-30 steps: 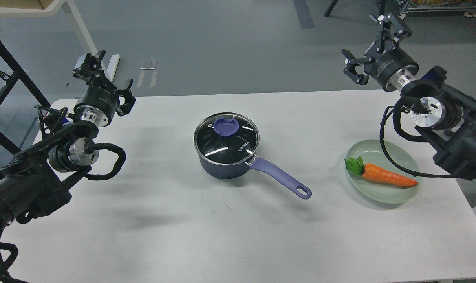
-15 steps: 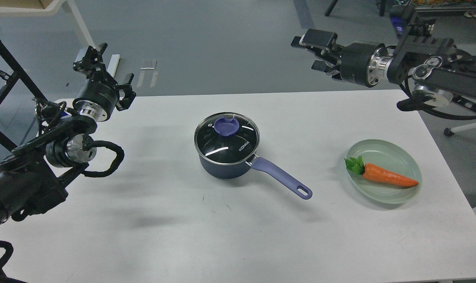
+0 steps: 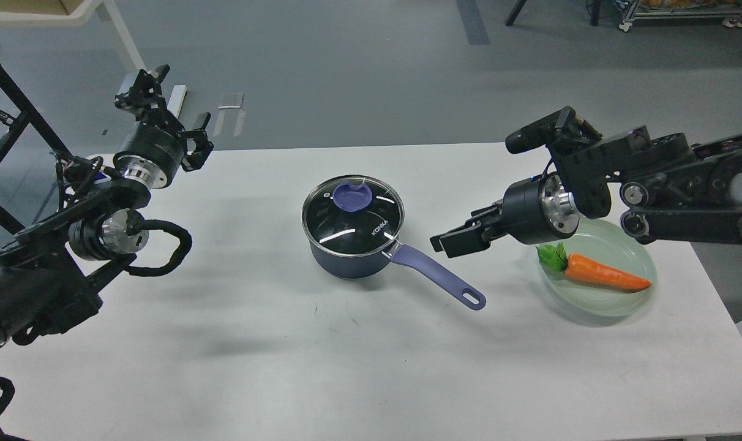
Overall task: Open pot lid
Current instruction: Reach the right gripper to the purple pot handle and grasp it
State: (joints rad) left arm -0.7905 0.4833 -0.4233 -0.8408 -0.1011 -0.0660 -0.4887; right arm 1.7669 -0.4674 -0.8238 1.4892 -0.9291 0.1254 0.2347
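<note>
While the left arm is hanging out over the far-left corner of the table (image 3: 254, 367), its left gripper (image 3: 163, 116) is sitting up past the back edge with its fingers spread apart and nothing in them. Loads of bare white tabletop is lying between that arm and the pot (image 3: 349, 254), and the whole front half of the table is sitting open too.

Moving right, the pot is sitting upright around the middle of the table, a bit toward the back. It's dark blue, and the lid (image 3: 352, 214) is sitting flat on it: dark glass with a metal rim, a purple knob (image 3: 352, 197) in the middle and some white lettering near the edge. The purple handle (image 3: 438, 277) is sticking out toward the front right, lying clear of everything.

Further right, the right gripper (image 3: 453, 240) is hovering just off the handle, pointing at the pot. It's seen side-on and dark, so honestly I can't tell how far open it is, but it's gripping nothing. Behind it a pale green plate (image 3: 610, 306) is holding a carrot (image 3: 607, 275), close to the right edge.
</note>
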